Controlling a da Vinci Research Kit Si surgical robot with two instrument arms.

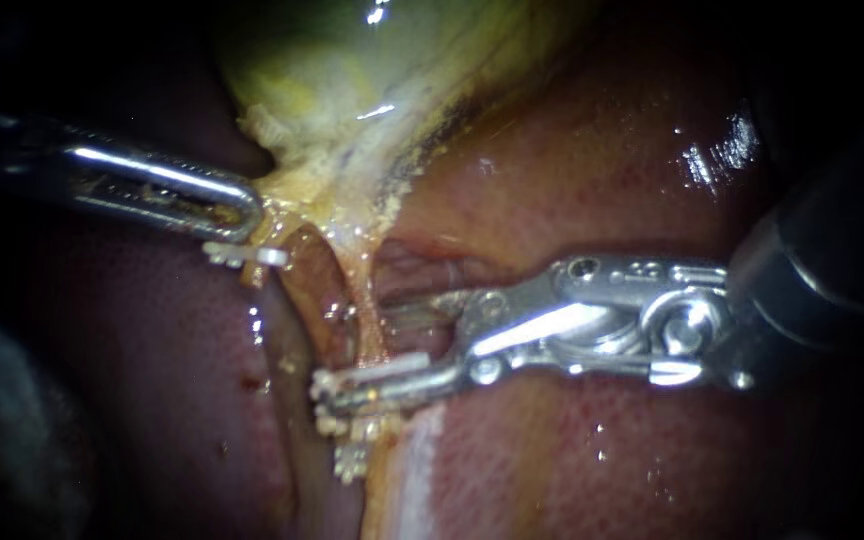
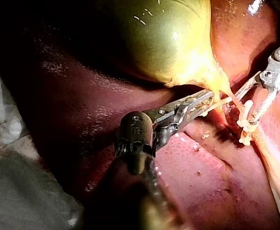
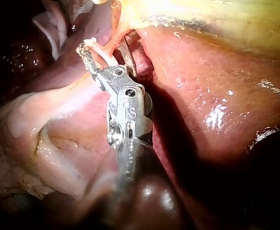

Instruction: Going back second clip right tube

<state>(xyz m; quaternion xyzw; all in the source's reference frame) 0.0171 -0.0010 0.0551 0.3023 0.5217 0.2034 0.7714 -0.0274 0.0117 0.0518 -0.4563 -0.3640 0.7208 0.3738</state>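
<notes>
My right instrument point(image 1: 357, 345), jaws apart, straddles the right tube point(image 1: 364, 300) and grips nothing. A white clip point(image 1: 384, 373) lies along the lower jaw, across the tube, and two lower clips sit just beneath: 3 in all here. The tube looks thin, soft, wet and stretched. I judge it tears easily, so no snagging when backing out. Any hold belongs above the clips, broadside. My left instrument point(image 1: 244, 212) is clamped on the gallbladder point(image 1: 322, 70) neck, beside the liver point(image 1: 572, 170).

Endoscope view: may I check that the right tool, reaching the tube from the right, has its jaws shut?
Not quite: the right tool has its jaws open, a clear gap between them, as it reaches the tube from the right. The endoscope view shows this.
</notes>
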